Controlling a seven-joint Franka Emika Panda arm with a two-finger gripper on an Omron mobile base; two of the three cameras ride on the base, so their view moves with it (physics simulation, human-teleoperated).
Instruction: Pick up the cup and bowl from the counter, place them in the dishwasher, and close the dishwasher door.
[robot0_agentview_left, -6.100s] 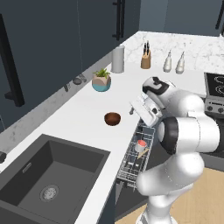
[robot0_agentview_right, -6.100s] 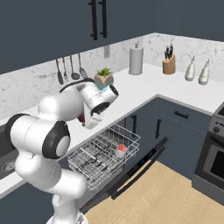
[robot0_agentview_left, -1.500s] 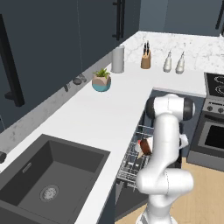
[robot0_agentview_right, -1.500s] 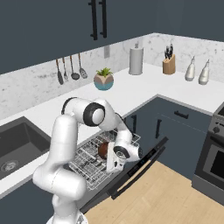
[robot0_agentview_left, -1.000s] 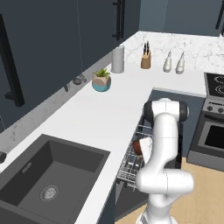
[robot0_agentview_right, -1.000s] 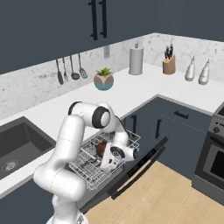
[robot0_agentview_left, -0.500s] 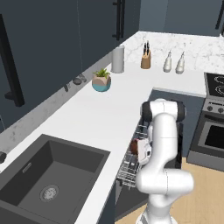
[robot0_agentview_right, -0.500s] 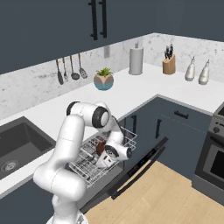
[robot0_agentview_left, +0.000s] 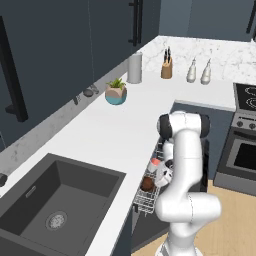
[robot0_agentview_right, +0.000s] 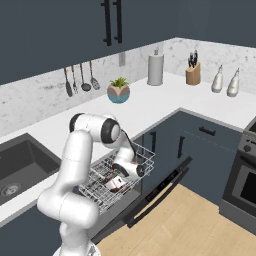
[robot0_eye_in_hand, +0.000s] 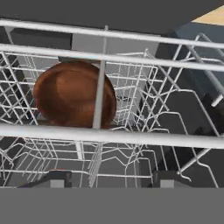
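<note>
Gripper (robot0_eye_in_hand: 111, 177) sits low at the near edge of the dishwasher's (robot0_agentview_right: 165, 187) pulled-out wire rack (robot0_agentview_right: 117, 172), its 2 dark tips spread apart with bare wire between them and nothing in their hold. Just beyond the tips, past a rack rail, the bowl (robot0_eye_in_hand: 74, 94) lies in the rack, tilted on the wires with its brown hollow facing the hand camera. In the left base view the bowl (robot0_agentview_left: 147, 184) lies toward the rack's sink-side end, with the cup (robot0_agentview_left: 154, 164) close by beyond it, its red inside showing.

By my reading, the bowl's placing is the step just being finished; both dishes are in the rack and the desk (robot0_agentview_left: 115, 135) has neither on it. What remains is shutting the dishwasher door (robot0_agentview_right: 150, 197), which hangs open and lowered below the rack. That calls for lifting the hand clear of the wires, and the rack probably has to slide back in before the door can swing up.

Elsewhere on the desk stand a teal pot with a plant (robot0_agentview_left: 116, 93), a tall grey canister (robot0_agentview_left: 134, 68), a knife block (robot0_agentview_left: 166, 68) and 2 bottles (robot0_agentview_left: 198, 72) at the far corner, all well apart from the work. The rack rails around the hand are the likeliest snag as it backs out.
</note>
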